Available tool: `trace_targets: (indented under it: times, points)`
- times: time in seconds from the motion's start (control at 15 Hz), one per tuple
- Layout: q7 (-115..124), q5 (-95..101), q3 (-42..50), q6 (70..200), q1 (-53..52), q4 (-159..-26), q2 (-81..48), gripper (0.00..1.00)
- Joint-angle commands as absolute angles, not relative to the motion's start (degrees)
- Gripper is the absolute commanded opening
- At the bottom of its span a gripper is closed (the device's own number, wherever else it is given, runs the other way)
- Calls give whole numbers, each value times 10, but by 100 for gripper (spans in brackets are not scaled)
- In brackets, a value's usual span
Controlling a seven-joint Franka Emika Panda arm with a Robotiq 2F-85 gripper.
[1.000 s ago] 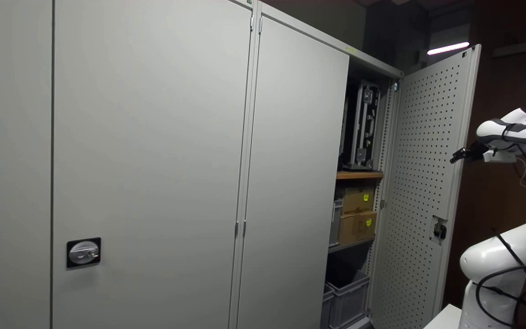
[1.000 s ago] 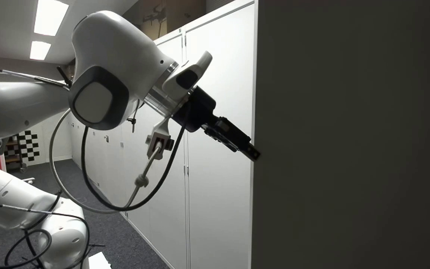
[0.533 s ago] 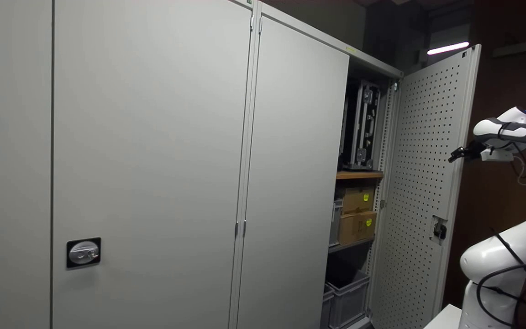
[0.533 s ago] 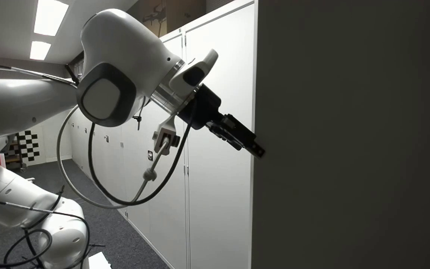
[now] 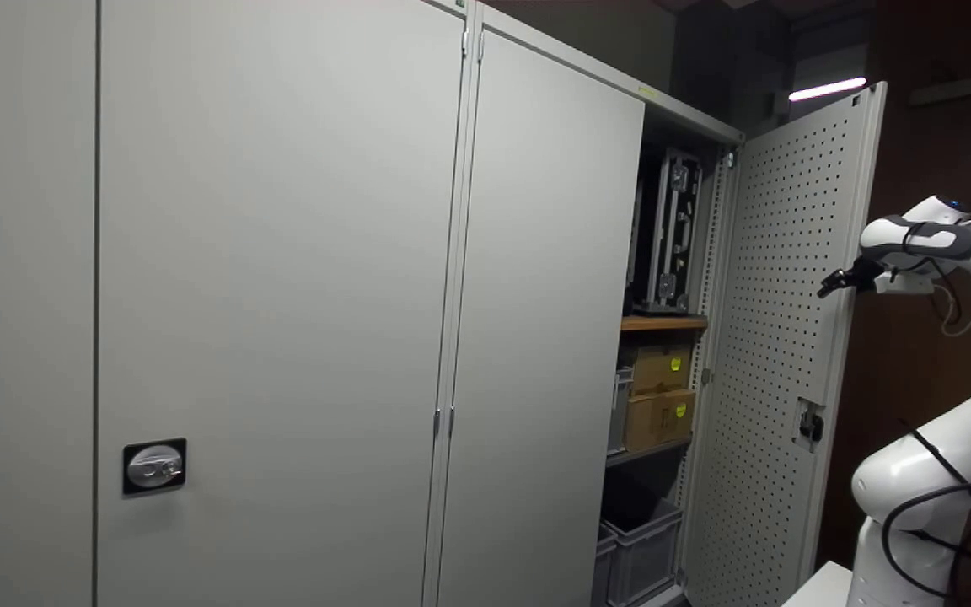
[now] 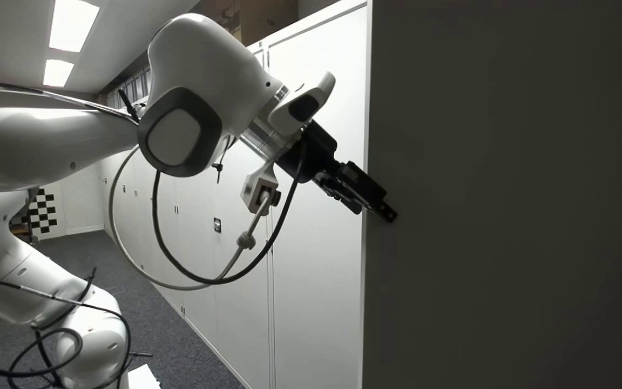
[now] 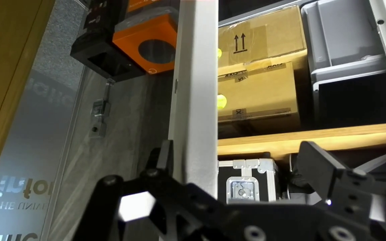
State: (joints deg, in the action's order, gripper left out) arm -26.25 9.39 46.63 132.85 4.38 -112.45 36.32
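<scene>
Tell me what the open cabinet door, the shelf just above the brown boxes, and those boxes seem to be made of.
Open cabinet door: probably painted sheet metal, pale grey and rather matt, perforated in neat rows. Shelf: likely wood or wood-look board, smooth-looking; its warm brown edge shows faint lengthwise grain. Brown boxes: almost certainly cardboard, dull tan, taped, one printed with arrows.

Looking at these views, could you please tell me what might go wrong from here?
The open gripper faces the edge of the open cabinet door; a slight misalignment could knock the door and swing it. The black cable, hanging in a loop, might snag on that edge.
</scene>
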Motion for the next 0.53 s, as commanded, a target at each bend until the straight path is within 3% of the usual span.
trace_targets:
  times: [0.0,0.47]
  points:
    - [-287,67,473,1345,34,-1095,332,100]
    - [-289,66,455,1344,30,-1104,334,100]
